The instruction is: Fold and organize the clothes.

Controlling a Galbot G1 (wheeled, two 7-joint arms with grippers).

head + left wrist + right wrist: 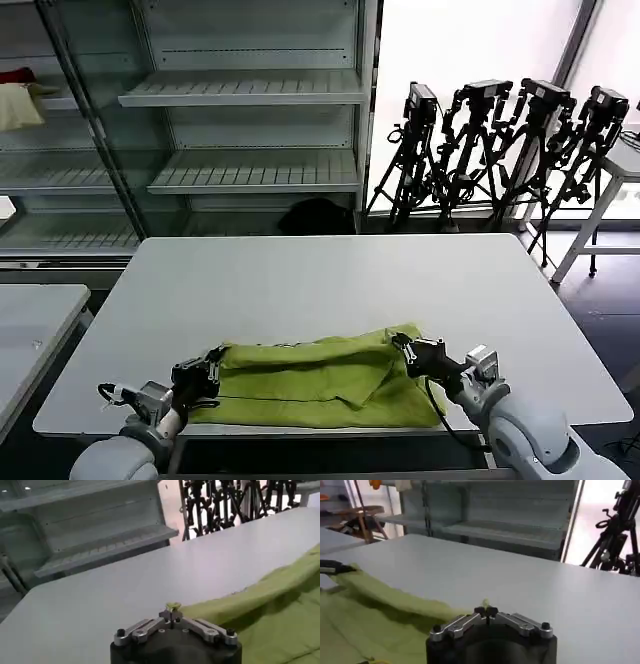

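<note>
The clothes, a lime yellow-green T-shirt (320, 380), lie folded in a wide band near the front edge of the white table (330, 280). My left gripper (213, 360) is shut on the shirt's left far corner; in the left wrist view a tuft of green cloth (173, 606) sticks up between the closed fingertips, and the shirt (270, 610) stretches off to the side. My right gripper (402, 344) is shut on the right far corner. The right wrist view shows a small green tip (485, 602) pinched between the fingertips, with the shirt (375, 610) spreading away.
Behind the table stand grey metal shelves (250, 100) and a row of black tripods (500, 150). A cream cloth bundle (18, 105) sits on a shelf at far left. A second white table (30, 330) is at the left, and another (625, 160) at far right.
</note>
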